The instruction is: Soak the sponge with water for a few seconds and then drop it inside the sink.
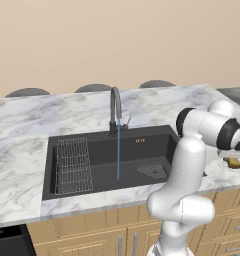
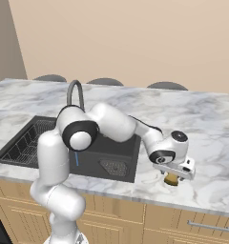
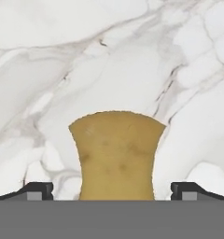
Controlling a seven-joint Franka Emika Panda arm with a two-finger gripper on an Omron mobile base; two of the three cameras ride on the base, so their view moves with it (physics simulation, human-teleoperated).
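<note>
Left base view: no legible writing; small orange marks on the sink [image 1: 52,165] back wall, unreadable. Black basin set in marble countertop [image 1: 22,125], holding wire rack [image 1: 72,166] at left and grey mesh drain [image 1: 153,171] at right. Water [image 1: 118,150] falling as thin blue stream from dark faucet [image 1: 114,107] to basin floor. Sponge [image 1: 234,163] on countertop right of basin, under the hand.

Right base view: gripper [image 2: 171,179] lowered over sponge [image 2: 171,179] on marble, right of sink [image 2: 130,162]. No labels seen.

Hand view: fingers [image 3: 37,190] spread wide, standing clear of sponge [image 3: 116,156] on either side, not pinching it. Sponge flat on marble.
</note>
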